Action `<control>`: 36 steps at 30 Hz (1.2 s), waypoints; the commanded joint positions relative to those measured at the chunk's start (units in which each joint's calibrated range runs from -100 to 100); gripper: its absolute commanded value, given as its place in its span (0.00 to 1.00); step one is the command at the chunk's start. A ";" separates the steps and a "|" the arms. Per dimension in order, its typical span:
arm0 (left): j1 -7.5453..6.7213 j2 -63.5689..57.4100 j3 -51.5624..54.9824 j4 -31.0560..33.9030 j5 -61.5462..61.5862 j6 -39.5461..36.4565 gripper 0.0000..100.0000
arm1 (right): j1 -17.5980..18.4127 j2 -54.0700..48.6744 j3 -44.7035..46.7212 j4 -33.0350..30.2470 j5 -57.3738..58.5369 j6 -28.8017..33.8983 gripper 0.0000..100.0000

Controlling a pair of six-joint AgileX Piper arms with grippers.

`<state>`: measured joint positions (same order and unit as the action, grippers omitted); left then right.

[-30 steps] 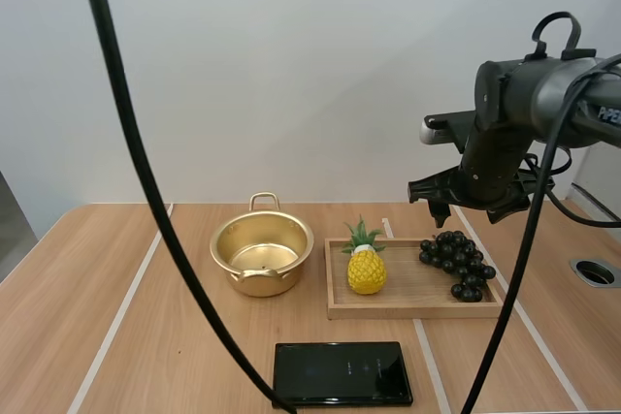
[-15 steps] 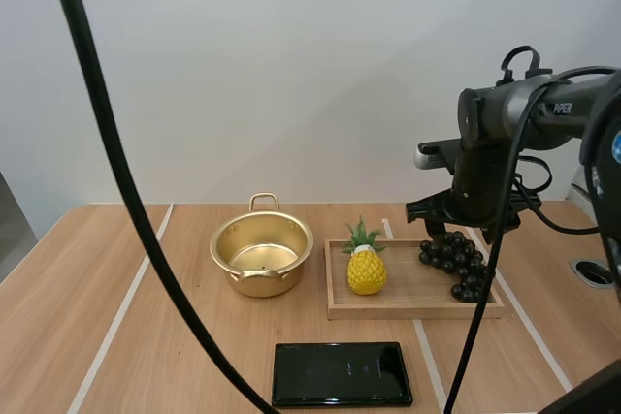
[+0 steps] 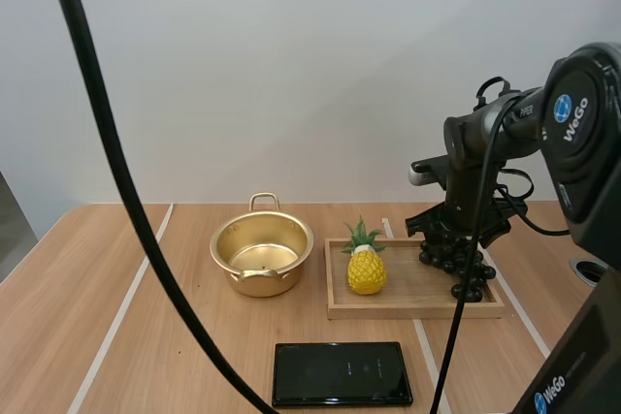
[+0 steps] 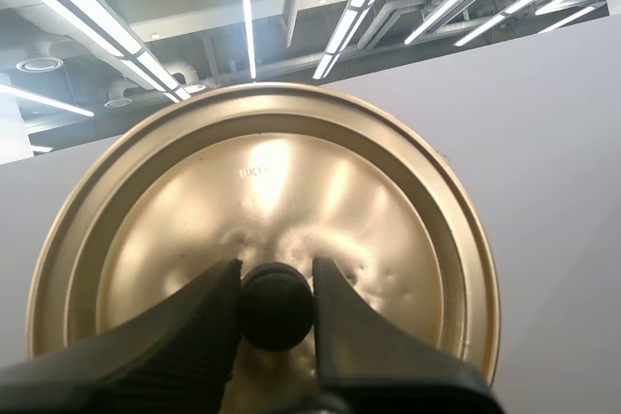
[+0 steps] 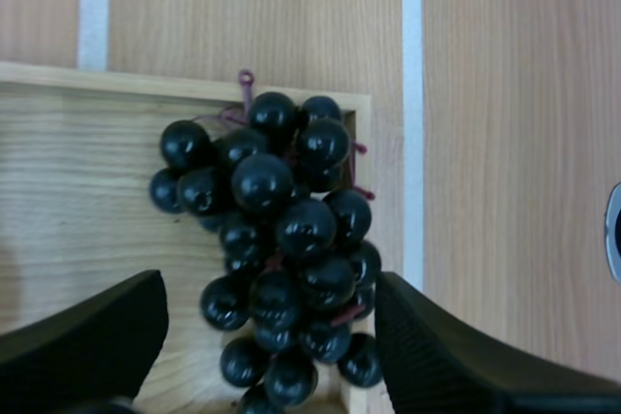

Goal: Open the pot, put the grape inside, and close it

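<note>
Black round-berried grape bunch [image 5: 277, 239] lies at the three-o'clock end of the shallow wooden tray [image 3: 398, 305], between the spread fingers of my right gripper [image 5: 270, 298]; a shallow pinch on outer berries could let it slip; left gripper [image 4: 277, 283] pinches the black knob [image 4: 277, 305] of the golden round lid [image 4: 262, 191].

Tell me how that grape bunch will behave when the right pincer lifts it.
Probably floppy: the grape bunch is round berries on thin stems, so it may dangle. The glossy berries might slip from the right pincer.
</note>
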<state>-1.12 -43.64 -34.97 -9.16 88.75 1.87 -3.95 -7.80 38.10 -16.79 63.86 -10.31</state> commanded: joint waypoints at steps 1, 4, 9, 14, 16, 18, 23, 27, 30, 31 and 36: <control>-0.02 -0.25 -0.32 0.11 -1.39 -0.31 0.00 | -0.27 1.03 0.15 -2.39 -2.56 1.30 1.00; -0.02 -0.25 -0.32 0.11 -1.39 -0.31 0.00 | -0.27 1.97 0.15 -2.42 -4.39 1.30 1.00; -0.02 -0.25 -0.32 0.11 -1.16 -0.31 0.00 | -0.27 4.19 0.15 -2.42 -6.21 1.30 1.00; -0.02 -0.25 -0.32 0.11 0.31 -0.31 0.00 | -0.27 6.80 0.15 -2.52 -7.19 1.30 1.00; -0.02 -0.25 -0.32 0.11 0.50 -0.31 0.00 | -0.27 7.42 0.15 -2.52 -7.19 1.30 1.00; -0.02 -0.25 -0.32 0.11 0.50 -0.31 0.00 | -0.27 8.06 0.15 -2.52 -7.19 1.18 1.00; -0.02 -0.25 -0.32 0.11 0.70 -0.31 0.00 | -0.27 8.42 0.15 -2.42 -7.95 0.19 1.00; -0.02 -0.25 -0.32 0.11 0.70 -0.31 0.00 | -0.27 8.42 0.15 -2.42 -5.92 0.88 0.01; -0.02 -0.25 -0.32 0.11 0.69 -0.10 0.00 | -0.27 8.42 0.15 -2.29 -5.01 2.55 0.00; -0.02 -0.25 -0.32 0.11 0.69 0.11 0.00 | -0.27 8.42 0.15 -2.29 -4.80 2.55 0.00; -0.02 -0.25 -0.32 0.11 0.86 0.11 0.00 | -0.27 7.25 0.15 -2.40 -2.44 2.55 0.00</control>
<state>-1.12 -43.64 -34.97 -9.16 90.57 1.87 -4.03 0.52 38.10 -20.12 58.21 -8.26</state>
